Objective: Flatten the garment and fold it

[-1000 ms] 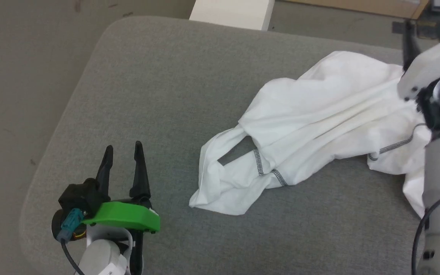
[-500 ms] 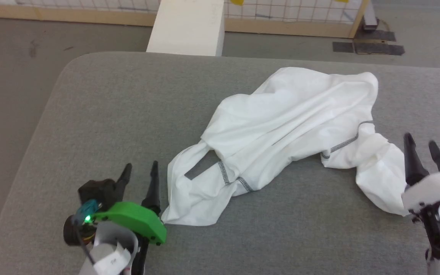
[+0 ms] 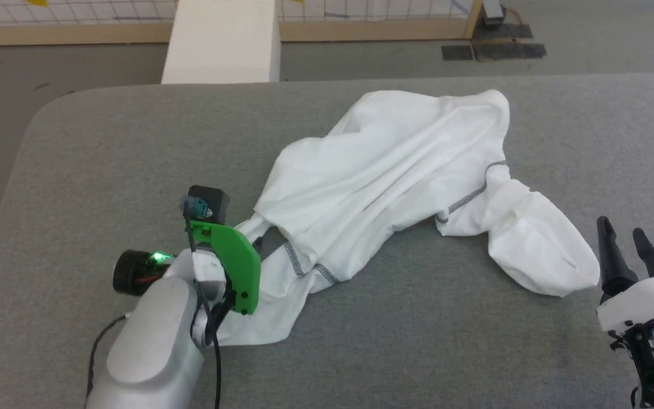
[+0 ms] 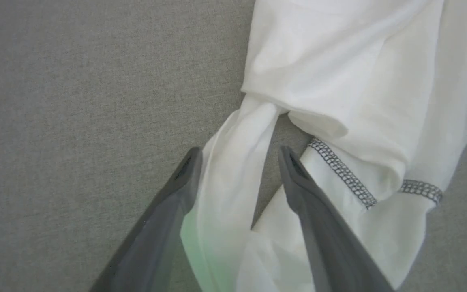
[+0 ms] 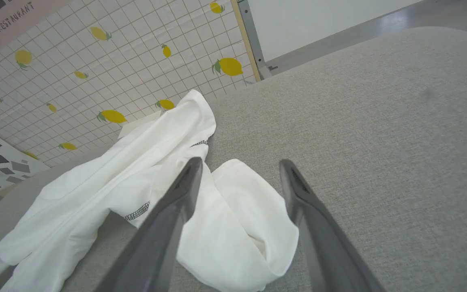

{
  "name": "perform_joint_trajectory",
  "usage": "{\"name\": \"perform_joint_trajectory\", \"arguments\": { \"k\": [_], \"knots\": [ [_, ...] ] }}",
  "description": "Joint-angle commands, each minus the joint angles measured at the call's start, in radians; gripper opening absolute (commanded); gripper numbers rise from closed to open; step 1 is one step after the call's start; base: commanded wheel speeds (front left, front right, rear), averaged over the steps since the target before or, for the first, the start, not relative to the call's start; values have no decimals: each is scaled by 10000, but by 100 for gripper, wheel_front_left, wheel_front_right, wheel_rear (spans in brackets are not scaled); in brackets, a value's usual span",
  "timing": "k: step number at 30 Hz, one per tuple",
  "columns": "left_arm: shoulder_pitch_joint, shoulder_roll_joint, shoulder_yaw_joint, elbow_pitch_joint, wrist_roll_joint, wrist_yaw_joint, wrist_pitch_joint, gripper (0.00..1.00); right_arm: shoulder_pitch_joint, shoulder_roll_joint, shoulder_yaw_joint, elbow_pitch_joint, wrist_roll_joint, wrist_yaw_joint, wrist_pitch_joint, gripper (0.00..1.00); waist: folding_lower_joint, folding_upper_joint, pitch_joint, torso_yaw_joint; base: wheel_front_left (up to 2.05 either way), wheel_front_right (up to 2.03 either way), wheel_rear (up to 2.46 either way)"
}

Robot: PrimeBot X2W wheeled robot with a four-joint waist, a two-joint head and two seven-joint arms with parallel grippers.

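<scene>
At the near left end of the crumpled T-shirt (image 3: pixel 395 165), my left pincer (image 4: pixel 239 152) points down with its fingers spread wide. They stand one on each side of a twisted strip of cloth (image 4: pixel 229 178) and grip nothing yet. I judge it is set there because that strip, just beside the stitched hem (image 4: pixel 341 172), gives a corner to pull the shirt flat by. Whether my fingertips touch the grey counter (image 3: pixel 105 142) I cannot quite tell. My right pincer (image 3: pixel 619 227) is likewise wide open and empty. It hangs just beside the bunched right end of the shirt, placed, I think, for the opposite pull. The shirt lies in a rumpled diagonal across the middle of the counter, nowhere near flat, so folding must wait.
</scene>
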Motion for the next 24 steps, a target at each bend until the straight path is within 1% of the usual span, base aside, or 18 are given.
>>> {"name": "perform_joint_trajectory", "arguments": {
  "k": [1,5,6,7,10,12,15,18,22,24],
  "knots": [
    [-285,155,-40,197,229,104,1,100,30,0,40,-81,69,-13,-27,100,0,0,307,-326,0,0,0],
    [-504,160,-92,937,299,231,125,100,36,0,6,-123,110,-13,-77,100,0,0,459,-424,0,0,0],
    [-547,159,-108,1082,304,234,132,44,34,0,-1,-128,121,-13,-89,100,0,0,488,-426,0,0,0],
    [-606,141,-103,1194,279,210,27,0,26,0,-10,-122,156,-13,-103,100,0,0,510,-421,0,0,0],
    [-678,-86,264,1272,-156,221,-575,0,40,0,-22,-121,168,-13,-159,100,0,0,488,-328,0,0,0],
    [-688,-256,832,1122,-668,330,-1277,0,42,0,32,-128,126,-13,-176,100,0,0,433,-248,0,0,0],
    [-485,-542,2055,624,-1764,590,-2434,0,60,0,75,-83,129,-13,-209,100,0,0,276,-76,0,0,0],
    [-90,-625,3304,-56,-2625,971,-3481,0,120,1,136,-45,115,-13,-203,100,0,0,102,183,0,0,0],
    [644,-499,4786,-827,-3215,1601,-4641,0,230,1,163,-43,77,-13,-142,100,0,0,-103,548,0,0,0],
    [1117,-437,5452,-1086,-3496,1915,-4891,0,261,1,180,-59,61,-13,-109,100,0,0,-179,680,0,0,0]
  ]
}}
